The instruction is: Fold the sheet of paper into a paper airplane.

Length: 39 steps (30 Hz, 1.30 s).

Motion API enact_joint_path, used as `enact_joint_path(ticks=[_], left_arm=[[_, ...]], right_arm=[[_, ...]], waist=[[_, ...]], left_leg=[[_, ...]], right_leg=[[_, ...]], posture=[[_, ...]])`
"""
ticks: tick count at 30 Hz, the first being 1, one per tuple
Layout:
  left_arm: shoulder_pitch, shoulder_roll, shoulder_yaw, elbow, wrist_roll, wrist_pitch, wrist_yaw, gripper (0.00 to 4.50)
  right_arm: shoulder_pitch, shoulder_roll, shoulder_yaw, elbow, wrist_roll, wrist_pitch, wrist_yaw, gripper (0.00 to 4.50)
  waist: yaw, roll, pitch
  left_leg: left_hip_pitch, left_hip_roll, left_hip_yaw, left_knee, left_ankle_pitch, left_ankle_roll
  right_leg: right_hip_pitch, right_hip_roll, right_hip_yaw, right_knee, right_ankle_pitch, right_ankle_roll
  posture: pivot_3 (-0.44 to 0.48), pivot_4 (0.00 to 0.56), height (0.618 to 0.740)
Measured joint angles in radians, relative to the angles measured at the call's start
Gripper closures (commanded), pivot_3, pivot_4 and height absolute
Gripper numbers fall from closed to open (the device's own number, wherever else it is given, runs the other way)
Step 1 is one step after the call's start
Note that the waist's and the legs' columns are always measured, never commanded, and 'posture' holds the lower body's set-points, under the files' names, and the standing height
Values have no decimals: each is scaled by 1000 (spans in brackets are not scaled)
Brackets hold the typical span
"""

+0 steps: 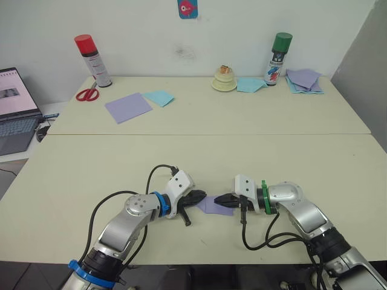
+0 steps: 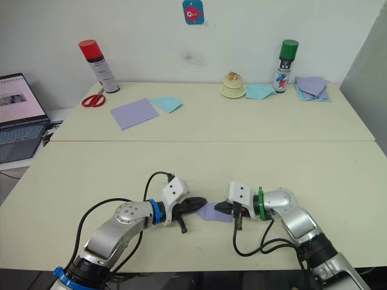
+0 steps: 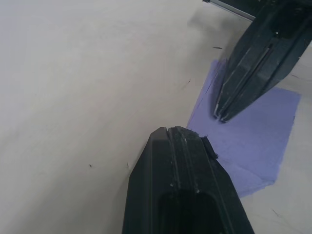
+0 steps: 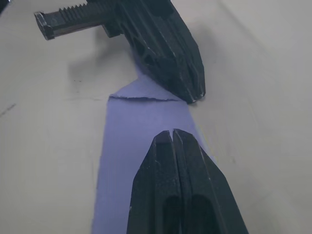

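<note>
We have the small lavender-purple folded paper sheet [image 1: 213, 205] flat on the near table [image 1: 199, 151], both closed-jawed grippers, left [image 1: 200, 197] and right [image 1: 221, 199], pressing its ends; wing folds seem left

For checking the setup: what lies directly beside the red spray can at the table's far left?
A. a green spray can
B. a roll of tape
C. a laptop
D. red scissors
D: red-handled scissors lie on the table right next to the red spray can.
</note>
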Motion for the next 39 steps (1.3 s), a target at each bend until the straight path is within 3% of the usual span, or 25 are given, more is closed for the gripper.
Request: enact_joint_path(ticks=[4,10,18,22,26,32,33,35,39], left_arm=[[59,12,43,-37,-1,-10,25,4500],[173,101,154,-69,-4,-46,37,4500],[134,34,209,-32,-25,-41,77,4500],[127,91,320,-82,-67,-35,60,3513],[208,210,406,-202,-99,-64,-36,2227],[366,278,483,-429,-187,-71,-138,285],[394,281,490,-469,-195,-81,-148,26],[430,279,495,-511,-184,-125,-156,26],[535,270,504,-522,-117,-254,-165,0]], right_arm=[[-12,-3,9,31,-1,-39,4,4454],[-13,-19,8,41,0,-42,20,4454],[-22,-2,-11,64,11,-53,22,4454],[-21,-8,-68,22,124,46,78,3605],[-38,-95,-156,-97,237,117,160,2128],[-25,-244,-243,-285,341,161,264,0],[-9,-260,-255,-310,341,147,269,0],[18,-278,-266,-337,336,114,277,0],[87,-301,-264,-361,328,64,311,1053]], waist=[[-4,1,-1],[-9,6,-10],[-6,5,-9],[-7,0,3],[-7,1,4],[-1,0,6],[0,0,6],[1,0,7],[1,0,8]], left_leg=[[0,0,0,0,0,0],[2,1,1,-2,0,0],[1,2,-1,-1,0,-1],[-11,2,-1,0,1,-2],[-20,0,0,1,2,-5],[-27,1,-1,2,-1,-3],[-27,0,-1,2,-1,-2],[-27,1,0,3,-3,1],[-26,1,1,4,-3,2]], right_leg=[[0,0,1,0,0,0],[0,0,2,0,-1,-1],[0,1,1,1,1,-2],[-9,2,1,3,4,-8],[-17,0,1,0,5,-7],[-19,-1,1,-5,5,-6],[-18,-1,1,-5,5,-6],[-18,-1,1,-4,5,-6],[-18,-1,1,-3,4,-7]], posture=[[0,150,740],[0,150,740],[0,150,740],[0,150,740],[0,150,740],[0,150,740],[0,150,740],[0,150,740],[0,150,740]])
